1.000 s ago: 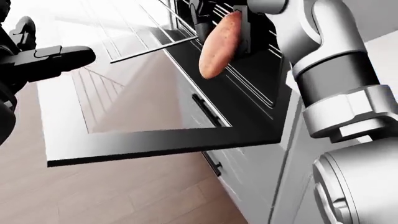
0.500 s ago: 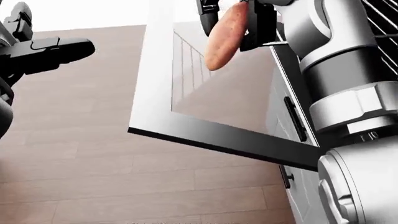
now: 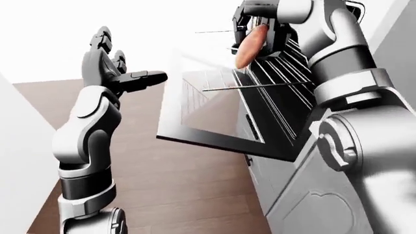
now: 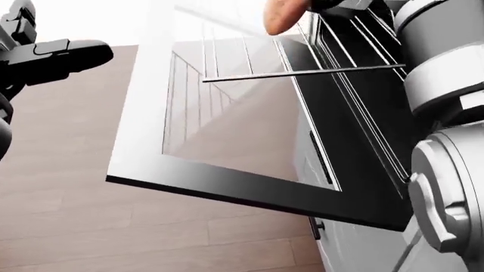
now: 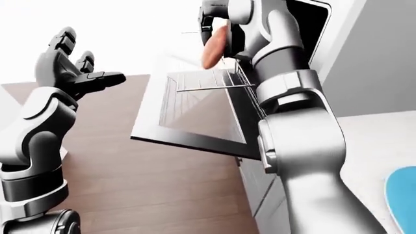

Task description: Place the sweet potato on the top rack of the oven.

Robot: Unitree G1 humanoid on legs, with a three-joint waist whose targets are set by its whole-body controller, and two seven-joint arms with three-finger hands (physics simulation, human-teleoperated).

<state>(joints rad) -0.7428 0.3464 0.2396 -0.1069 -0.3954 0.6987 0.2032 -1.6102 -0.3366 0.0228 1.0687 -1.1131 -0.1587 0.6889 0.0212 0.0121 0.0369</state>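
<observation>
My right hand [image 3: 255, 30] is shut on the orange-brown sweet potato [image 3: 249, 46], which hangs down from the fingers at the top of the left-eye view; its lower tip shows in the head view [image 4: 281, 16]. It is held above the open oven door [image 3: 214, 117] and the wire rack [image 3: 273, 78] pulled out of the dark oven cavity. The rack also shows in the head view [image 4: 302, 72]. My left hand [image 3: 113, 73] is open and empty, raised at the left, away from the oven.
The oven door [image 4: 227, 141] juts out flat over the wooden floor [image 3: 169, 190], with a glass pane in it. A cabinet front with a dark handle [image 4: 318, 156] lies below the oven. A blue object [image 5: 400, 195] sits on the counter at the right.
The whole picture has shifted, so the camera has moved. The sweet potato now sits higher in the head view, and the pulled-out rack is in sight below it. The left hand keeps its place.
</observation>
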